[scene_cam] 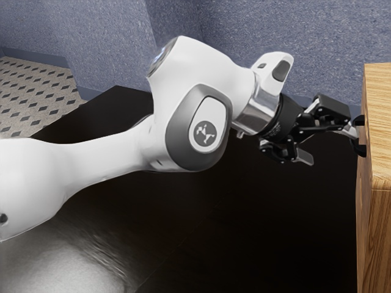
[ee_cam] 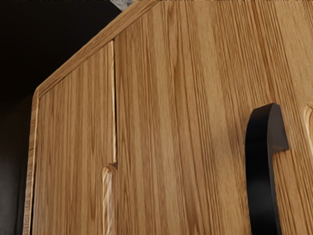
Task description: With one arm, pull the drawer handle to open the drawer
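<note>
arm (scene_cam: 201,128) out horiz. to wood cabinet (scene_cam: 376,201); claw (scene_cam: 353,128) at drawer handle (ee_cam: 261,161), open/shut: can't tell.

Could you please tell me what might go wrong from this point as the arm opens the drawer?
The black two-finger gripper sits right at the light wooden cabinet's front edge; any forward drift could ram the wood. The slim, curved black handle offers little to hold, so a pull may slip off it.
</note>
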